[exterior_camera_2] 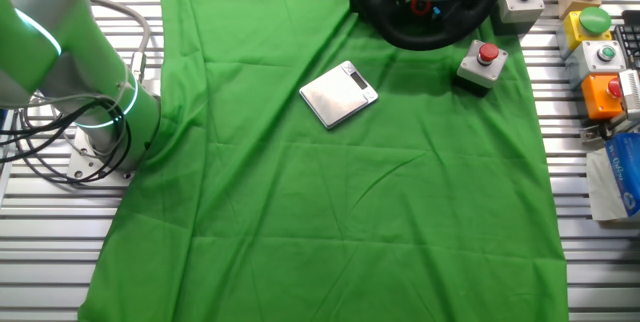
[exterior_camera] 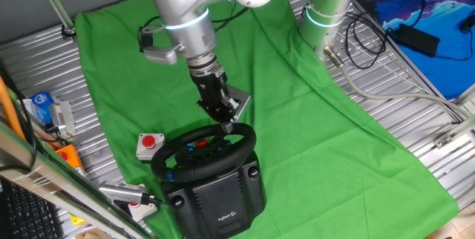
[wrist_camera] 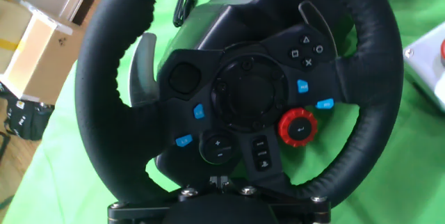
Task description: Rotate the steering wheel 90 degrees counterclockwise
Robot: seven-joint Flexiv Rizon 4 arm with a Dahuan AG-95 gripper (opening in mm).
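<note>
Gripper (exterior_camera: 226, 123) at far rim of the steering wheel (exterior_camera: 204, 152), lower centre frame; jaws closed. Hub looks partly turned; how much rotation remains is unclear.

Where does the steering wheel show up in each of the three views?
One fixed view: steering wheel at bottom centre, on its dark grey base, with the hand at its far rim.
The other fixed view: top edge, right of centre, only part of the rim showing.
Hand view: fills the frame.
Shared landmark: the green cloth.
</note>
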